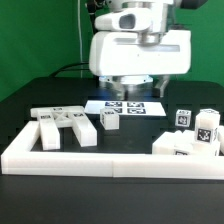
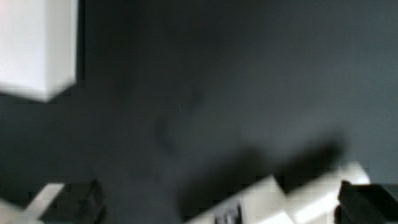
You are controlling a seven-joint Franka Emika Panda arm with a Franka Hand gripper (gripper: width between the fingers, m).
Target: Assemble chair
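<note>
The chair's white tagged parts lie loose on the black table. A cluster of slabs and posts (image 1: 64,125) sits at the exterior view's left, a small block (image 1: 110,120) lies near the middle, and chunky blocks (image 1: 192,136) stand at the right. My gripper (image 1: 133,88) hangs above the table in front of the marker board (image 1: 125,106), open and holding nothing. The blurred wrist view shows both dark fingertips (image 2: 368,200) far apart with my gripper (image 2: 219,205) empty, a white shape (image 2: 306,192) between them, and another white piece (image 2: 36,45) at the frame's edge.
A long low white border wall (image 1: 110,160) runs along the table's front and turns back at the exterior view's left. A green backdrop stands behind the arm.
</note>
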